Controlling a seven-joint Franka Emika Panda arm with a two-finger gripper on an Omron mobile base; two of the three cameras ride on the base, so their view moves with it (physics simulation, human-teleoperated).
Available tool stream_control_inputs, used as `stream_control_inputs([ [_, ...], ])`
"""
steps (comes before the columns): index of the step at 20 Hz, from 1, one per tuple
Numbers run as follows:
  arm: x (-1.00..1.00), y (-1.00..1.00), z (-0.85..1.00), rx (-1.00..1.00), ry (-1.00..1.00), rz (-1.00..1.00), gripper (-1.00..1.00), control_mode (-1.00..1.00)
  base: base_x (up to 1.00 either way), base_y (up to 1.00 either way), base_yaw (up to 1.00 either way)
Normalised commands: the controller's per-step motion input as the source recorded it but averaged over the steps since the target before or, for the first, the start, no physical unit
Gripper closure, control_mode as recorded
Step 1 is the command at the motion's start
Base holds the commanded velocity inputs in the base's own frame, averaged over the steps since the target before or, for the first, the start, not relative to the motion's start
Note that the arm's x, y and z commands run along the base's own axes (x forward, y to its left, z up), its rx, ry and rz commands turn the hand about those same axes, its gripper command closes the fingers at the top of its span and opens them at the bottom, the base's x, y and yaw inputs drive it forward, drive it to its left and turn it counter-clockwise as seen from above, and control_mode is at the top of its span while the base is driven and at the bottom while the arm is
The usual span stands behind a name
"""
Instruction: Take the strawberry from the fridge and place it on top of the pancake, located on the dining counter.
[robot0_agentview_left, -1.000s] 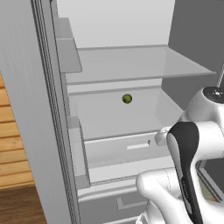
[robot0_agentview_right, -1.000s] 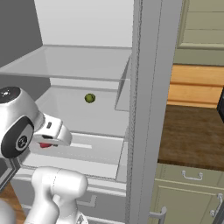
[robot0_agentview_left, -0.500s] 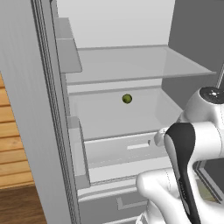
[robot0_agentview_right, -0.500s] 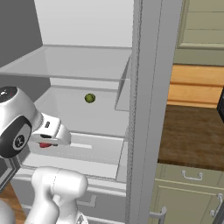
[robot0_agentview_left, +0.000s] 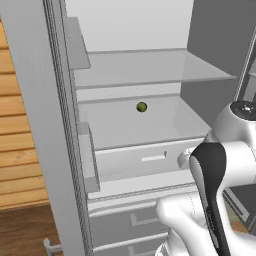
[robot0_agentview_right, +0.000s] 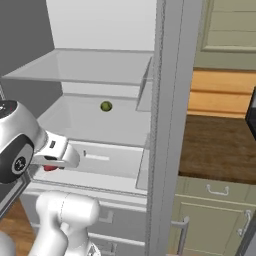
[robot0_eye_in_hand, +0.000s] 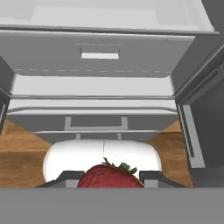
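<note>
Strawberry (robot0_eye_in_hand: 111, 176) sits clamped between the two dark fingertips (robot0_eye_in_hand: 69, 176) of the gripper (robot0_eye_in_hand: 111, 178); in the hand view you see its red body and green leafy top filling the gap between them. In the right base view, you can pick out the same red berry (robot0_agentview_right: 49, 168) just under the white hand, in front of the fridge (robot0_agentview_right: 167, 125) and level with its pale drawer (robot0_agentview_right: 107, 159). The fridge doors stand open. On the lower shelf (robot0_agentview_left: 150, 125), well behind the gripper, rests a small round green object (robot0_agentview_left: 141, 106), apart from the berry.
</note>
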Motion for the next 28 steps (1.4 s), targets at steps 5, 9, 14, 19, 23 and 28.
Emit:
stream_control_inputs([
  [5, 0.00, 0.00, 0.00, 0.00, 0.00, 0.00, 1.00, 1.00, -0.51, 0.00, 0.18],
  [9, 0.00, 0.00, 0.00, 0.00, 0.00, 0.00, 1.00, 1.00, -0.39, -0.11, 0.45],
  [14, 0.00, 0.00, 0.00, 0.00, 0.00, 0.00, 1.00, 1.00, -0.72, -0.20, 0.54],
  [19, 0.00, 0.00, 0.00, 0.00, 0.00, 0.00, 1.00, 1.00, -0.97, -0.19, 0.56],
  [23, 0.00, 0.00, 0.00, 0.00, 0.00, 0.00, 1.00, 1.00, -1.00, -0.16, 0.59],
  [28, 0.00, 0.00, 0.00, 0.00, 0.00, 0.00, 1.00, 1.00, -0.47, -0.50, 0.82],
])
